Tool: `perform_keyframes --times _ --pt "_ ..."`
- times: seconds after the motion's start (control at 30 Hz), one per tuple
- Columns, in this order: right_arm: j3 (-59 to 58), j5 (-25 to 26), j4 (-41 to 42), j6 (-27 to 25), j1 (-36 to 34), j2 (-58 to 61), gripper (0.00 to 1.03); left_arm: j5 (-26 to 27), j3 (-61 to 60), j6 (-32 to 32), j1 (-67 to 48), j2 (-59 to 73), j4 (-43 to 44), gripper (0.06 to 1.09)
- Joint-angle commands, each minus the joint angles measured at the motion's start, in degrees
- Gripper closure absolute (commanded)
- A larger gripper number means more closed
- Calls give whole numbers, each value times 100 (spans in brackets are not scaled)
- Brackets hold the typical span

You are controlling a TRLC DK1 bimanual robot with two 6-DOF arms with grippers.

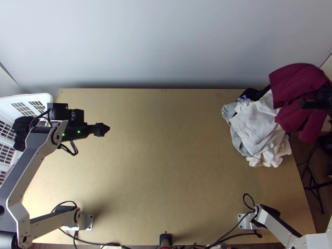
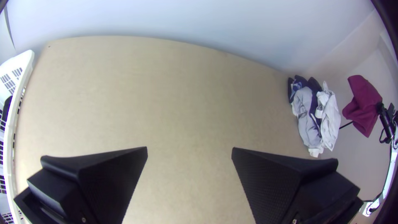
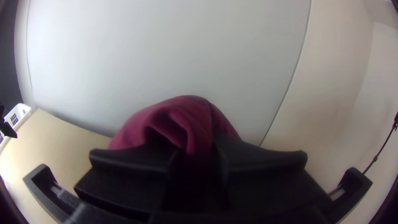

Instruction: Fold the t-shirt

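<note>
One dark red cloth garment (image 1: 296, 85) hangs bunched, pinched between the right gripper's (image 1: 308, 103) two jaws, near one heap of white, grey and dark clothes (image 1: 255, 124) on the light wooden tabletop (image 1: 166, 145). The left gripper (image 1: 107, 129) has its two jaws spread, near one white plastic basket (image 1: 39, 97).

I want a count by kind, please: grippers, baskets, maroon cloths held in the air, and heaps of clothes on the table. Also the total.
Black grippers: 2 (left gripper, right gripper)
White slotted plastic basket: 1
Maroon cloth in the right jaws: 1
Heap of white, grey and dark clothes: 1
Total: 5
</note>
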Motion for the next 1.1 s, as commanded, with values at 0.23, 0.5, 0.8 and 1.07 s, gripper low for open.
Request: perform_keyframes --times 0.23,0.5,0.8,1.07 --pt "-1643 -27 1168 231 234 738 100 2 -76 139 212 -46 -13 10" --pt "-1459 228 1563 679 805 1424 100 2 -76 200 388 -46 -21 10" --pt "-2381 439 1739 565 1060 1538 100 2 -93 174 414 -37 5 10" --pt "-3383 421 1756 415 1245 923 100 11 -137 174 432 24 31 10"
